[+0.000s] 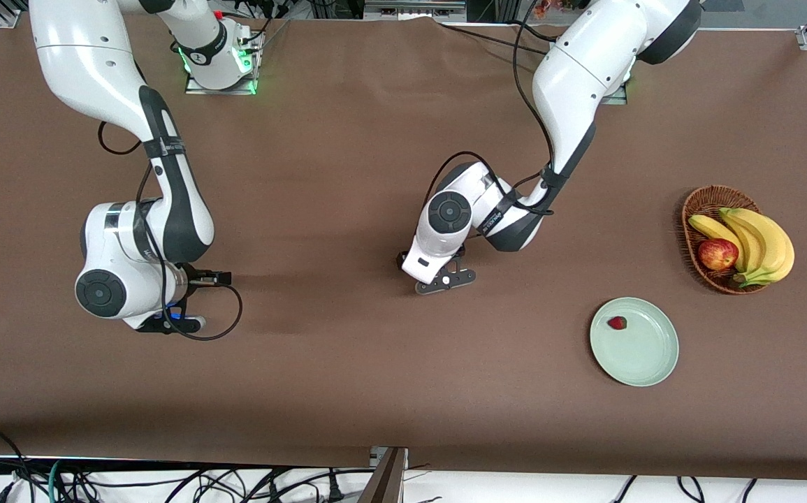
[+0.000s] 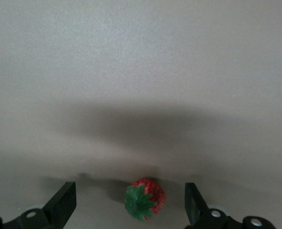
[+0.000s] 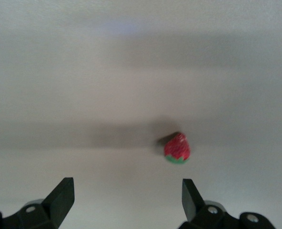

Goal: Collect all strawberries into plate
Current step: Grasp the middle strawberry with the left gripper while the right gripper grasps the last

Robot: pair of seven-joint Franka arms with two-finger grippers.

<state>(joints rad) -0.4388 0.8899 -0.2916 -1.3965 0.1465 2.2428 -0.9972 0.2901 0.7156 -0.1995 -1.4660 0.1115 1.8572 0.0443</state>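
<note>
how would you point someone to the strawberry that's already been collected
Start at the wicker basket of bananas and an apple toward the left arm's end of the table. Nearer the front camera than the basket lies a pale green plate, and the strawberry sits on it near the rim. It is tiny, far smaller than the apple, and the only thing on the plate.

A small red strawberry with a green leafy top (image 3: 177,149) lies on the plain pale worktop (image 3: 131,71), casting a soft shadow. The right gripper (image 3: 126,196) hangs above it, black fingers (image 3: 61,194) spread wide, touching nothing.
</note>
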